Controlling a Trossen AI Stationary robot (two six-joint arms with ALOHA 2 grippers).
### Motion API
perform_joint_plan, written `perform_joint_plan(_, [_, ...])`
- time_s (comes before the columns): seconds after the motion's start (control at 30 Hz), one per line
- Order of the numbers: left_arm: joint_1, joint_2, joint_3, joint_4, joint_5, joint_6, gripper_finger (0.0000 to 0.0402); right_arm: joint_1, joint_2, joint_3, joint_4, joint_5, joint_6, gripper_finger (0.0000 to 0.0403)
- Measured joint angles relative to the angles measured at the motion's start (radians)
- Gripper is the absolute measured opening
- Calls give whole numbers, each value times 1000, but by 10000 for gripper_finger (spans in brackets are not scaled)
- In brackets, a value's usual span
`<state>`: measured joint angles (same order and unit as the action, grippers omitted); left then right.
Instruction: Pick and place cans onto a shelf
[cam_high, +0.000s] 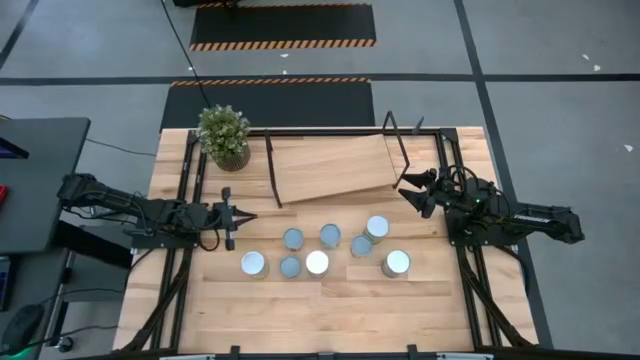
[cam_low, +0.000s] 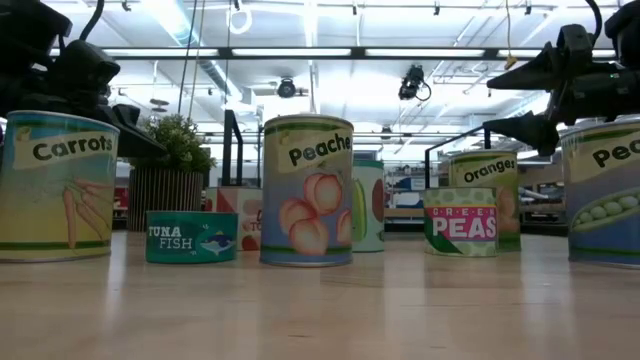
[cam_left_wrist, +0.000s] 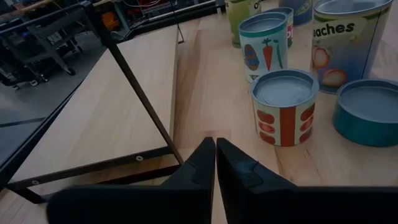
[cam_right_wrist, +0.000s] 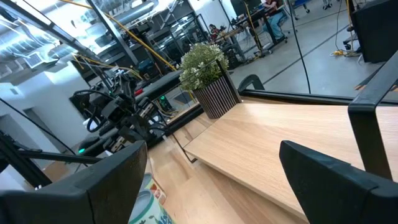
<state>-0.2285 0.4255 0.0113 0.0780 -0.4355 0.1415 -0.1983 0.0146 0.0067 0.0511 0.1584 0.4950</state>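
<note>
Several cans stand upright in a cluster on the table's middle. In the low view they include a carrots can, a flat tuna can and a peaches can. The shelf, a light wooden board in a black wire frame, lies at the table's far middle. My left gripper is shut and empty, left of the cans and beside the shelf's near left corner. My right gripper is open and empty, at the shelf's right end, above the table.
A potted plant stands at the table's far left corner, beside the shelf. Black frame rails run along the table's left and right sides. Bare tabletop lies between the cans and the near edge.
</note>
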Motion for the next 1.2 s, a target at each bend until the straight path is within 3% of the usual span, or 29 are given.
perform_joint_plan(0.23, [1,1,0,80,1,-1,23,0,0,0,0,0,0,374])
perform_joint_plan(0.4, [1,0,0,307,4,-307,23,0,0,0,0,0,0,374])
perform_joint_plan(0.5, [2,0,0,399,4,-415,23,0,0,0,0,0,0,374])
perform_joint_plan(0.7, [2,0,0,425,4,-509,23,0,0,0,0,0,0,374])
perform_joint_plan(0.9, [1,0,0,436,22,-867,23,0,0,0,0,0,0,374])
perform_joint_plan(1.07, [3,0,0,435,-60,-894,23,0,0,0,0,0,0,374])
perform_joint_plan(1.2, [3,0,0,500,-142,-1037,23,0,0,0,14,14,4,374])
